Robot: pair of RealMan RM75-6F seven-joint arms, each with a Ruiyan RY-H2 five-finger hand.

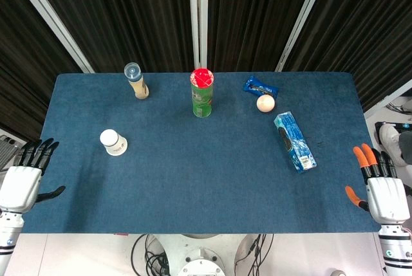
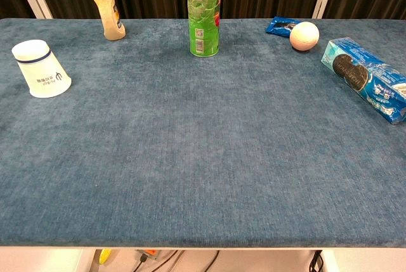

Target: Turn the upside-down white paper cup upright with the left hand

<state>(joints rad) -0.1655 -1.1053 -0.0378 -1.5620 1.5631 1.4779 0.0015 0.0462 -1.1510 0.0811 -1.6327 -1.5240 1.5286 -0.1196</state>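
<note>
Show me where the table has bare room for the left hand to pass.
Bare: the whole near half, below the paper cup and blue box. Crowded: the far edge, with bottle, green can, ball, blue packet.

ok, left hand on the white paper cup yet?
Apart. Head view shows the left hand at the table edge, with bare blue cloth between it and the upside-down white paper cup.
</note>
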